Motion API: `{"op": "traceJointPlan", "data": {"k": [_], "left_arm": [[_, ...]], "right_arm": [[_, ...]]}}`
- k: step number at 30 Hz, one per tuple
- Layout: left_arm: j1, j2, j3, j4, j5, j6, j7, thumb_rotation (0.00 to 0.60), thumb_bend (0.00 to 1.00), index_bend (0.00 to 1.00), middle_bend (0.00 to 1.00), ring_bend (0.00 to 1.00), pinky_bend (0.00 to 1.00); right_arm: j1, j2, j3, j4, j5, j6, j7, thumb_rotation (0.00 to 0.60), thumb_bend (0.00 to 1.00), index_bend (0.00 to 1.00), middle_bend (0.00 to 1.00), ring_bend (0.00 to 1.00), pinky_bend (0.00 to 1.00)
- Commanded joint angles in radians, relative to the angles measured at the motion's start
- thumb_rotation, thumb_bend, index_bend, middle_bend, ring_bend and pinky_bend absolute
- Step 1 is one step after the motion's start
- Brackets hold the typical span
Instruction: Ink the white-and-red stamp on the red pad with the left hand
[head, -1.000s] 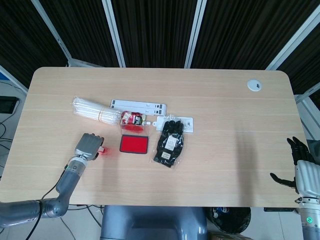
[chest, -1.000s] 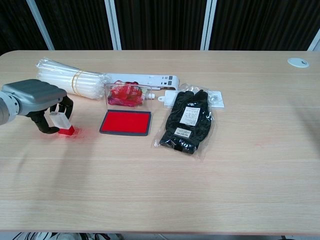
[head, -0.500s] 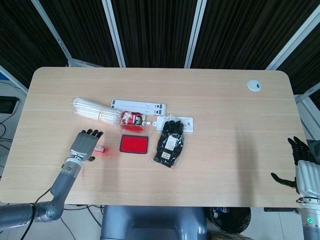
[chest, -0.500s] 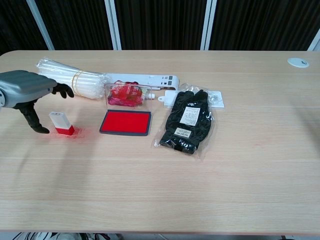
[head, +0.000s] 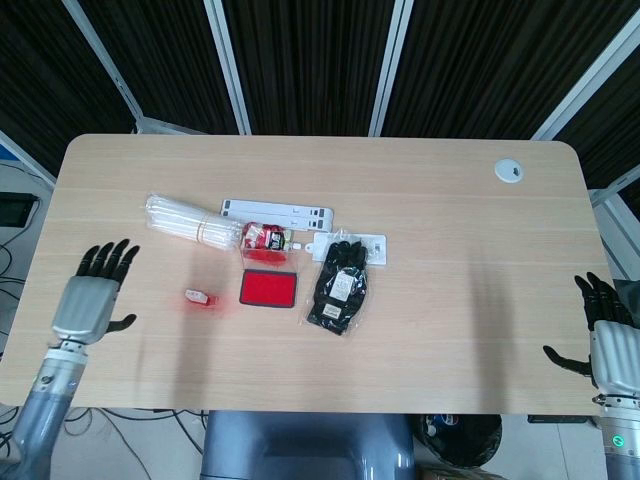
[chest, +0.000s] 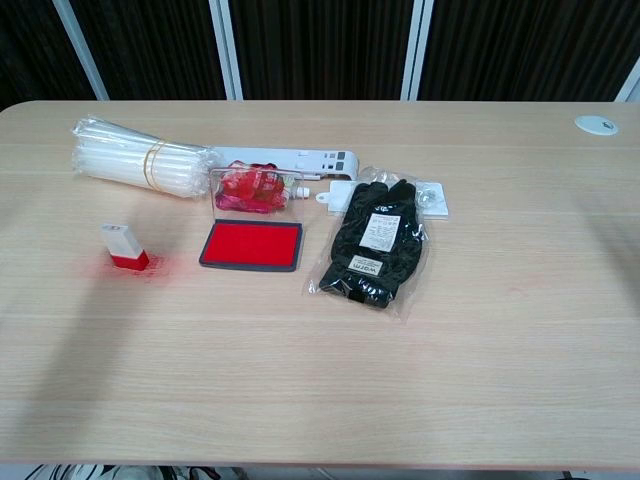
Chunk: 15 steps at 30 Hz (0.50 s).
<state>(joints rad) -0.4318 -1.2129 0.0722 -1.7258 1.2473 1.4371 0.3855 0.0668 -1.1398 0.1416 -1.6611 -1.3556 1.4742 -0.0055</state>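
Head view: standing upright on the table (head: 420, 200), just left of the red pad (head: 268, 289), the white-and-red stamp (head: 199, 297). Hovering well left of the pad, near the table's edge, the left hand (head: 90, 300), fingers spread, holding nothing. Hanging far right of the pad, past the table's corner, the right hand (head: 607, 340), fingers apart, empty.

Chest view: sitting left of the pad (chest: 252, 245), apart from it, the stamp (chest: 124, 247), red base down. Lying just right of the pad, bagged black gloves (chest: 375, 248).

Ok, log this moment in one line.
left robot hand: open, off stamp | stamp: upright on table, left of red pad | right robot hand: open, idle
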Motion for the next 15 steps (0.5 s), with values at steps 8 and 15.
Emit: {"op": "traceJointPlan", "data": {"k": [8, 15], "left_arm": [[0.141, 0.027, 0.041, 0.102, 0.121, 0.108, -0.123, 0.6, 0.07, 0.0, 0.0, 0.0, 0.02], [0.159, 0.028, 0.01, 0.105, 0.137, 0.1, -0.157, 0.6, 0.07, 0.0, 0.0, 0.0, 0.02]], "right_arm": [[0.0, -0.007, -0.002, 0.003, -0.013, 0.013, -0.017, 0.6, 0.05, 0.0, 0.0, 0.0, 0.18], [-0.001, -0.009, -0.002, 0.004, -0.019, 0.018, -0.017, 0.6, 0.06, 0.0, 0.0, 0.0, 0.18]]}}
